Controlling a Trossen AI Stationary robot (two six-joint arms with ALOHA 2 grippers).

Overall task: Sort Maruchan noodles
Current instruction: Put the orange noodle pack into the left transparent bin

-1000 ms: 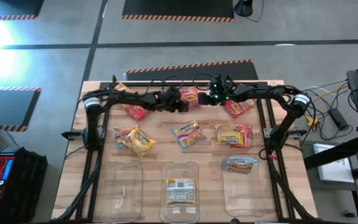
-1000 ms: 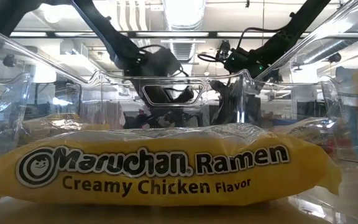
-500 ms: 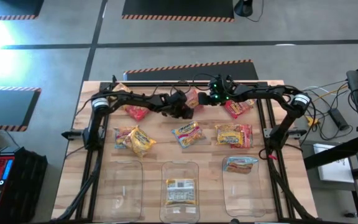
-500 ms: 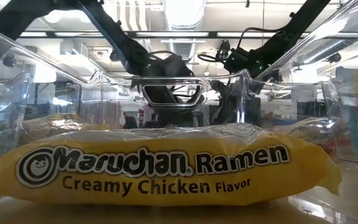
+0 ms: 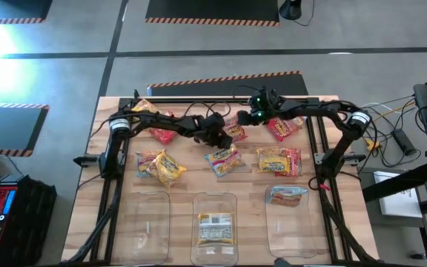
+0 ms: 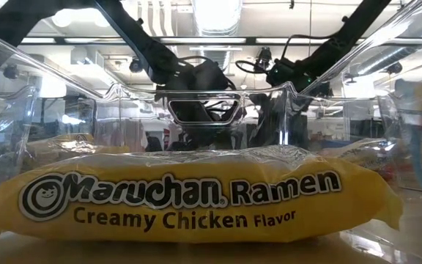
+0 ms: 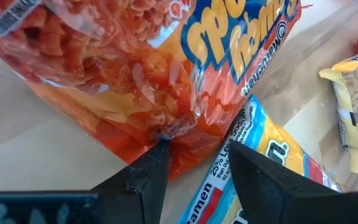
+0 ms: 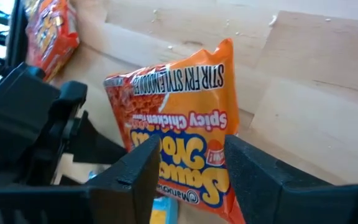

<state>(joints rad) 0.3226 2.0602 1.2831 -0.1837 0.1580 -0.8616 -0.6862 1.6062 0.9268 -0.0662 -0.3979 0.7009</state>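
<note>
High view: my left gripper sits at mid-table, over an orange packet at the far-centre. My right gripper is just beside it, on the same packet's other side. Loose packets remain on the table: a red one and a yellow one at the far left, a red one at the far right, a yellow pair at the left, a blue-and-yellow one in the middle, a yellow-red pair at the right. Of three clear bins along the near edge, the left bin looks empty, the middle bin holds one packet, the right bin holds one. Judgement: two sorted, most left.

Low view: a yellow Creamy Chicken packet fills the picture, lying in the middle bin. Both arms show behind, dark, too cluttered to read.

Left wrist view: my left fingers stand apart at the lower edge of the orange packet; the plastic puckers at one tip. The blue-and-yellow packet lies beneath.

Right wrist view: my right fingers stand apart with the packet's end between them. I cannot tell whether they touch it. Judgement: my right is about to close on it.
</note>
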